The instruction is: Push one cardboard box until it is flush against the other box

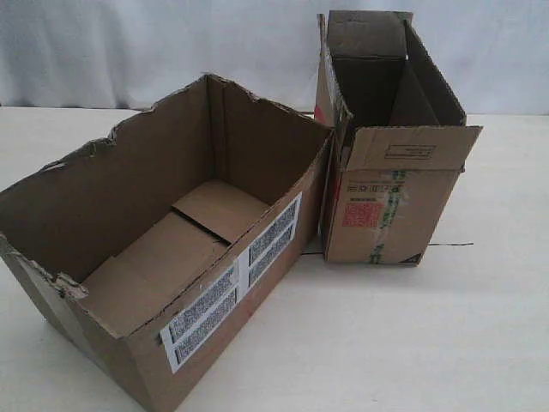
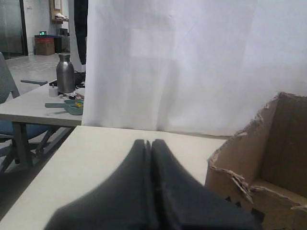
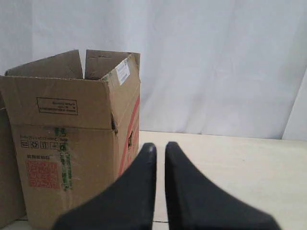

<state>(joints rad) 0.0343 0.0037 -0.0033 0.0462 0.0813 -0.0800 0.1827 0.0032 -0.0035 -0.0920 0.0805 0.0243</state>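
Observation:
The cardboard box [image 1: 129, 197] stands at the left of the exterior view, wide and low, with a torn rim and white barcode labels [image 1: 257, 249]. The other box [image 1: 386, 215], taller with open flaps and a red label, stands at the right. They sit at an angle, with a wedge of table between their bases; whether the corners touch I cannot tell. Neither gripper shows in the exterior view. My left gripper [image 2: 148, 142] is shut and empty, beside the torn-rimmed cardboard box [image 2: 268, 163]. My right gripper [image 3: 160, 145] is slightly open and empty, beside the other box [image 3: 72, 139].
Both boxes rest on a pale table [image 1: 386, 343] with a white curtain [image 2: 192, 62] behind it. In the left wrist view a second table [image 2: 33, 108] beyond the table edge carries a metal bottle [image 2: 65, 73].

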